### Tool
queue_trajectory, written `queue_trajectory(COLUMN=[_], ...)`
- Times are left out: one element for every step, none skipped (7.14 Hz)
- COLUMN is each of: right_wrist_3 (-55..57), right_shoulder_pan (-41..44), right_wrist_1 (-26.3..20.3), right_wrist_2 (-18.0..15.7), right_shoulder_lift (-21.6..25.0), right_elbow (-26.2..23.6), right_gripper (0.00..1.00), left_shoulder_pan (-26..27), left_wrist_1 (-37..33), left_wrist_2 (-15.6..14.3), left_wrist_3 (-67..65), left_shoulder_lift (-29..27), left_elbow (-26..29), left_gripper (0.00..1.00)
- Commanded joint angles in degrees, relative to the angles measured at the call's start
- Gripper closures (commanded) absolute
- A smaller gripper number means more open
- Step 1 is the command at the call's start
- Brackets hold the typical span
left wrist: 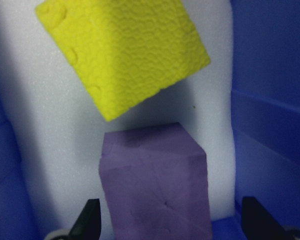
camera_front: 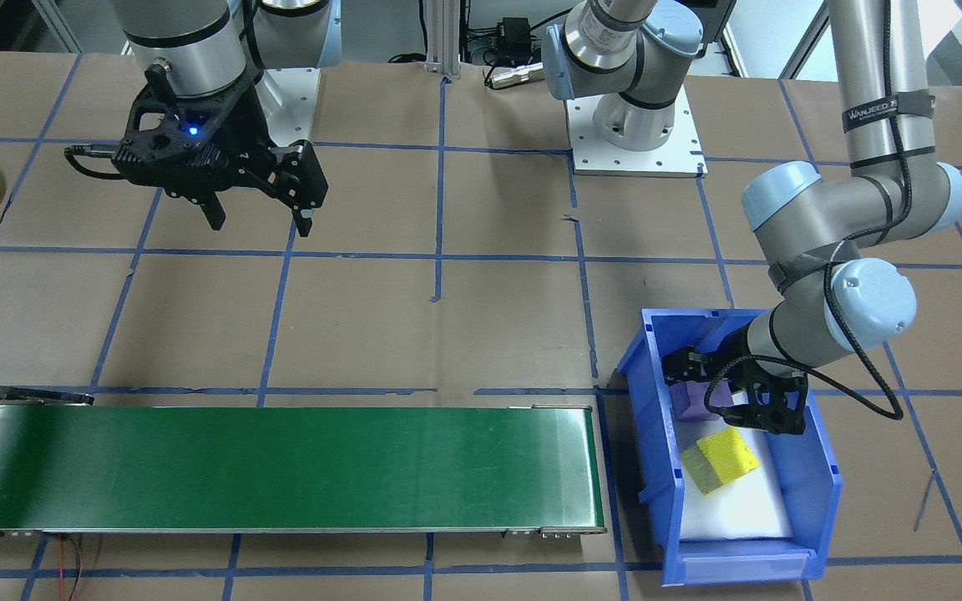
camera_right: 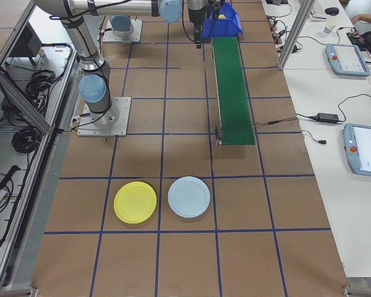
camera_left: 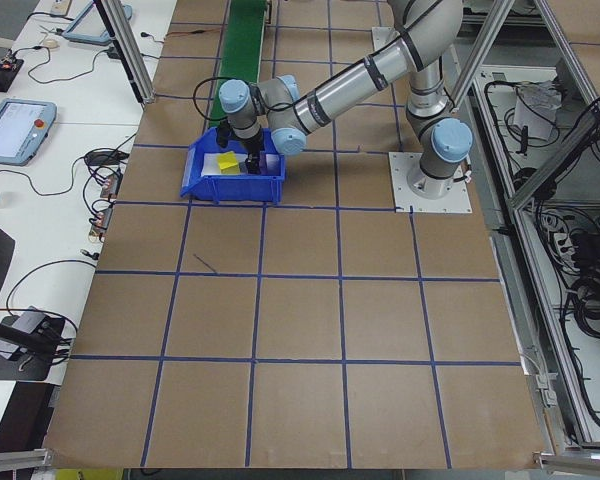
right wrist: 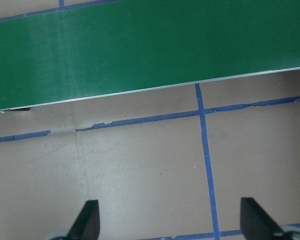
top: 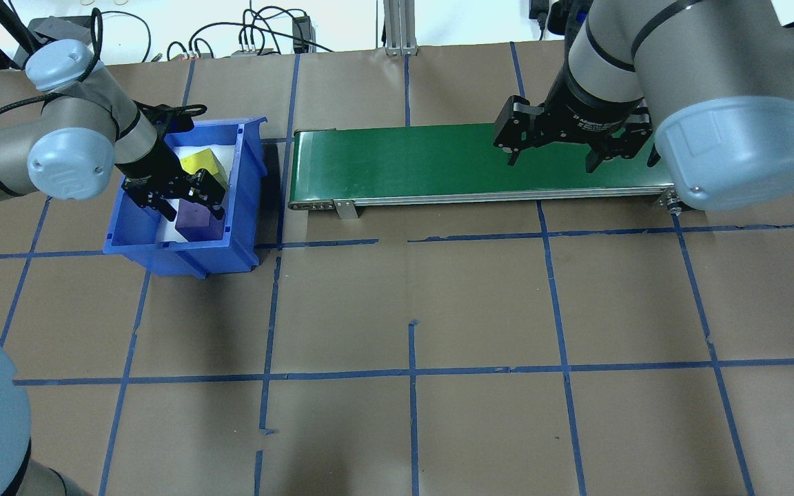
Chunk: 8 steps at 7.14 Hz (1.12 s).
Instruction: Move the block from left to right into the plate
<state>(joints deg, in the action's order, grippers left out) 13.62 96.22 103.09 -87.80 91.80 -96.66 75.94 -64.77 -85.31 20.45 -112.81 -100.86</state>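
The left claw [top: 183, 200] reaches down into the blue bin [top: 245, 172], open around the purple block [left wrist: 155, 185]. The right claw [camera_front: 260, 219] hangs open above the table [camera_front: 489, 325].

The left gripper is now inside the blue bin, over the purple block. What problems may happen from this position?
1. The left gripper is open around the purple block, but the yellow block lies very close; the fingers may push it.
2. The blue bin has high walls, so the gripper may bump one when lifting.
3. The yellow plate is far beyond the green conveyor, so the block has a long way to travel and may slip or fall.
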Motion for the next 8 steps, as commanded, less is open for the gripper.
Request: queue_trajectory(right_wrist_3=[0.0,0.0,0.0,0.0,0.0,0.0,0.0,0.0], right_shoulder_pan=[0.0,0.0,0.0,0.0,0.0,0.0,0.0,0.0], right_wrist_1=[0.1,0.1,0.2,0.2,0.2,0.2,0.2,0.2], right_wrist_2=[0.0,0.0,0.0,0.0,0.0,0.0,0.0,0.0], right_shoulder_lift=[0.0,0.0,0.0,0.0,0.0,0.0,0.0,0.0], right_elbow=[-0.3,-0.3,-0.3,-0.3,-0.3,-0.3,-0.5,-0.5], right_gripper=[0.00,0.00,0.00,0.00,0.00,0.00,0.00,0.00], left_shoulder_pan=[0.0,0.0,0.0,0.2,1.4,5.2,10.4,14.0], left_wrist_1=[2.5,2.6,3.8,3.8,3.4,3.8,4.6,4.7], left_wrist_2=[-0.1,-0.3,-1.9,-1.7,-1.3,2.4,4.3,4.6], left_wrist_3=[0.2,0.4,0.0,0.4,0.6,1.4,0.6,1.5], left_shoulder_lift=[-0.2,0.5,2.8,7.4,11.8,15.3,15.5,14.0], left_elbow=[-0.7,0.6,2.2,4.9,6.9,7.9,8.0,6.8], left_gripper=[0.89,0.92,0.92,0.92,0.92,0.92,0.92,0.92])
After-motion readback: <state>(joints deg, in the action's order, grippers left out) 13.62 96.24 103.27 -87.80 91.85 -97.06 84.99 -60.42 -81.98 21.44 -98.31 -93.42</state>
